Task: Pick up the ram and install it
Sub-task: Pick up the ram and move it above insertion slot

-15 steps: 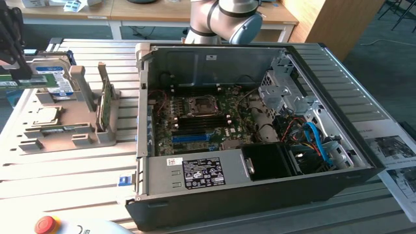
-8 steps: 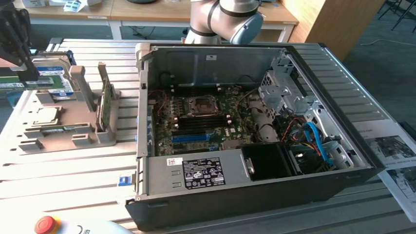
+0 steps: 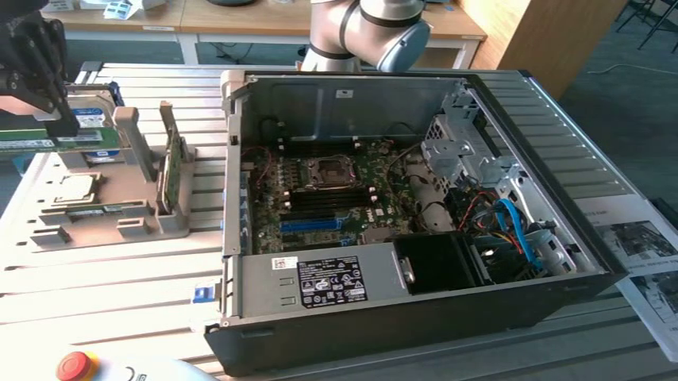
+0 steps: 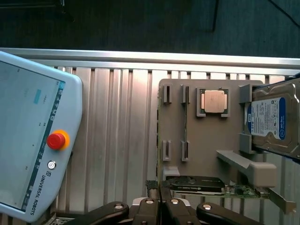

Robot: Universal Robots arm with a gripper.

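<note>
My black gripper point(image 3: 59, 125) hangs at the exterior view's left, above the grey holder tray point(image 3: 63, 230). It is shut on the ram point(image 3: 30, 143), a thin green stick with a pale label, held level and lifted off the tray. In the wrist view my gripper point(image 4: 161, 199) has its fingers pressed together, with the ram's thin edge point(image 4: 152, 184) poking out between them. The open computer case point(image 3: 551, 294) stands to the exterior view's right, well apart from my gripper. Its motherboard point(image 3: 350, 171) faces up, with dark slots and a blue slot strip point(image 3: 313, 225).
The tray point(image 4: 206, 136) also carries a processor chip point(image 4: 213, 101), a hard drive point(image 4: 274, 122), a broader green card point(image 4: 243, 190) and another thin stick point(image 4: 185, 123). A teach pendant point(image 4: 33, 140) with a red button lies on the slatted table point(image 4: 122, 131). Papers point(image 3: 646, 246) lie beside the case.
</note>
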